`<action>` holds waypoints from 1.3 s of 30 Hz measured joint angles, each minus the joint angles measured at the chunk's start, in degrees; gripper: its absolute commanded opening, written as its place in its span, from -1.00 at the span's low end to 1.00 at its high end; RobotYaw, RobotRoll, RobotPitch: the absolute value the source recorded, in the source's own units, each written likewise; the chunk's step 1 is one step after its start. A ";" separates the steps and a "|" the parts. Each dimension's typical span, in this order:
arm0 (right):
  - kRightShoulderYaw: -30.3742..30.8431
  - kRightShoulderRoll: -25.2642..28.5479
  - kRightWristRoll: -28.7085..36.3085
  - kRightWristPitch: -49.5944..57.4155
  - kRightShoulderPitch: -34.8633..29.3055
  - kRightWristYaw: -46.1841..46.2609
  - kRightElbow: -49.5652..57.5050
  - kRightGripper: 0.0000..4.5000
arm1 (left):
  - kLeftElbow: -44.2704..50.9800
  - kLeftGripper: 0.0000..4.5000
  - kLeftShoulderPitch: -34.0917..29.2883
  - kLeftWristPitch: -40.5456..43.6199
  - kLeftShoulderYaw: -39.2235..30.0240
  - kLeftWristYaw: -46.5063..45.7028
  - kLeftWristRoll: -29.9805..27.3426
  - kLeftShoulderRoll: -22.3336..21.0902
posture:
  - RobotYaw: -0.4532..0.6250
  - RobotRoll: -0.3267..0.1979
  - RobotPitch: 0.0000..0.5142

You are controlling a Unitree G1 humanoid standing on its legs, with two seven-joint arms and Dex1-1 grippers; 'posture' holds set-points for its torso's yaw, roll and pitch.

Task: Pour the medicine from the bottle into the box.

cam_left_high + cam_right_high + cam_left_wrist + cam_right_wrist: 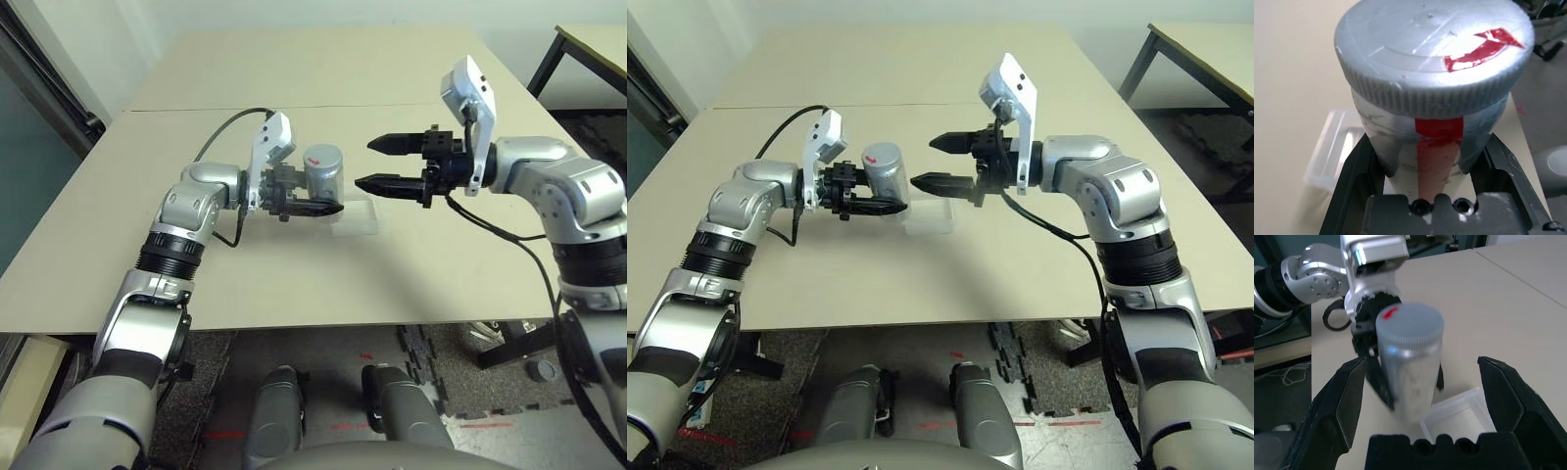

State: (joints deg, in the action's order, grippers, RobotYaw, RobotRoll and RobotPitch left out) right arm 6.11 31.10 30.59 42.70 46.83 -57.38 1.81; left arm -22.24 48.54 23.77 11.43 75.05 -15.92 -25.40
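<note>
Above the table's middle, your left gripper holds the bottle, cap on; your right gripper gapes wide beside it; the box waits empty; nothing poured yet.

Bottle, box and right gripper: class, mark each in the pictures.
bottle [323,174], left eye view, on its silvery side.
box [355,219], left eye view, on its clear wall.
right gripper [377,164], left eye view, midway between fingertips.
</note>
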 measured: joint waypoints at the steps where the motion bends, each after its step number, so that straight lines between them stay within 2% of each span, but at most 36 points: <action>1: 0.00 -0.50 -0.06 0.00 0.21 0.11 0.01 1.00 | -0.33 0.13 0.55 -0.30 0.12 0.16 0.17 0.17 | -0.23 0.25 -0.65; 15: 0.27 -4.52 -0.60 0.45 2.30 1.91 0.00 1.00 | -3.49 0.13 2.61 -2.76 1.05 1.17 1.60 2.18 | -0.23 0.25 -0.66; 18: 0.67 -5.21 -0.65 0.45 2.31 2.00 -0.12 0.74 | -3.48 0.13 2.61 -2.77 1.05 1.10 1.62 2.71 | -0.22 0.25 -0.66; 22: 0.76 -5.31 -1.45 0.40 2.51 2.36 -0.85 0.13 | -3.40 0.13 2.60 -2.75 1.12 1.12 1.63 2.86 | -0.22 0.25 -0.67; 31: 0.91 -5.12 -1.44 0.36 2.90 1.47 -1.54 0.13 | -3.30 0.13 2.60 -2.69 1.12 1.25 1.63 2.79 | -0.23 0.25 -0.67; 39: 1.51 -2.42 -1.33 -5.23 8.21 -13.05 -10.18 0.13 | -0.21 0.13 4.06 -1.46 1.30 3.75 1.36 3.06 | -0.21 0.25 -0.65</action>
State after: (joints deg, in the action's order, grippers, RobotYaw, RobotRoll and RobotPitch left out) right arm 7.61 28.68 29.26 37.48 55.03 -70.43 -8.37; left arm -22.46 52.60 22.31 12.72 78.80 -14.56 -22.34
